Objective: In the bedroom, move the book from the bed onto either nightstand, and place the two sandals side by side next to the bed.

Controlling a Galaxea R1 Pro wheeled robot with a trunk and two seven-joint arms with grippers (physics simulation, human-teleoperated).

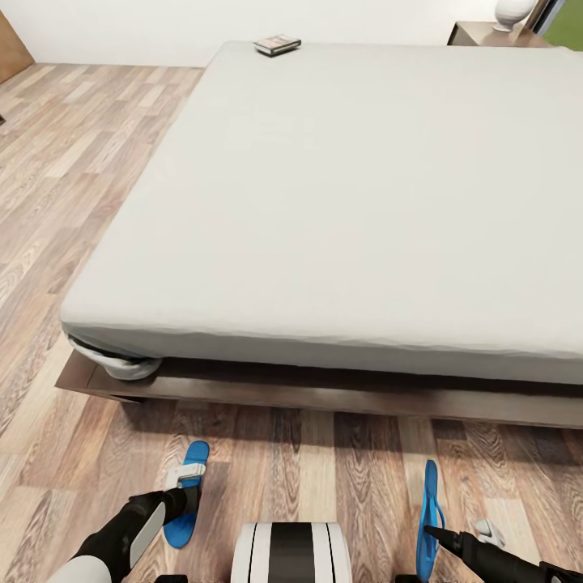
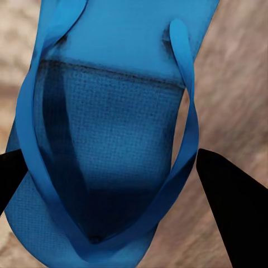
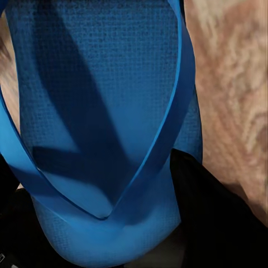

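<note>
While held, bright blue sandals (image 1: pixel 187 495), thin straps

A bedroom in a home is shown. A large bed (image 1: pixel 348 202) with a plain pale mattress on a low dark wooden frame is set on a wood-plank floor (image 1: pixel 73 162), with white walls behind and a brown nightstand (image 1: pixel 486 34) at the far corner carrying a white vase (image 1: pixel 513 13). A book (image 1: pixel 277 44) is left on the mattress, and blue flip-flops (image 1: pixel 188 494) are held above the floor beside the bed.
</note>
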